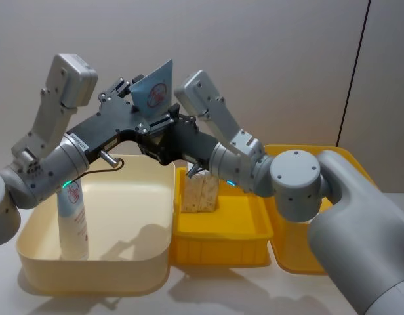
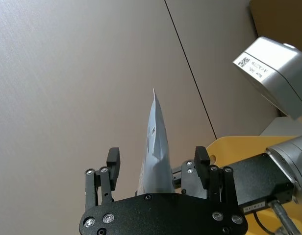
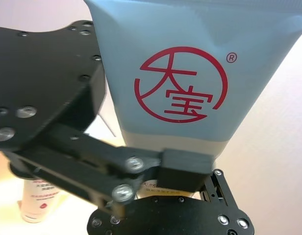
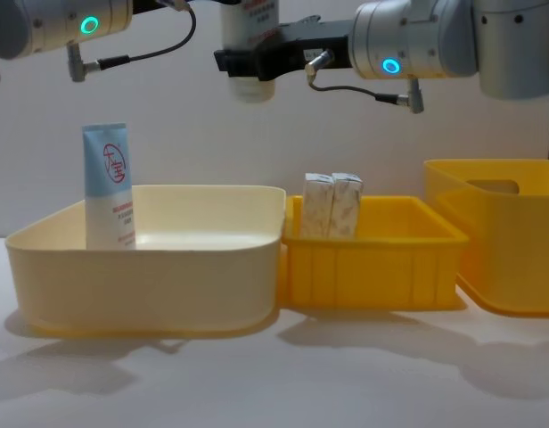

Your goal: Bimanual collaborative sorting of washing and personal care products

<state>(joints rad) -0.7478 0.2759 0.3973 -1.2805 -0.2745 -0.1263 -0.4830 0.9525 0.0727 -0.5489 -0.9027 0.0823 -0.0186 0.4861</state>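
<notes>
A tube (image 1: 153,92) with a light blue top, white bottom and red round logo hangs above the gap between the two trays. My right gripper (image 4: 249,61) is shut on its white lower part, cap end down. In the left wrist view my left gripper (image 2: 158,161) stands open around the same tube (image 2: 155,147), a gap showing on each side. A second tube (image 1: 73,220) stands upright in the left corner of the cream tray (image 1: 143,262). Two beige cartons (image 1: 201,193) stand side by side in the small yellow tray (image 1: 222,246).
A larger yellow bin (image 1: 290,252) sits to the right of the small yellow tray. Grey wall panels rise close behind the table. Bare white tabletop (image 4: 283,383) runs along the front of the trays.
</notes>
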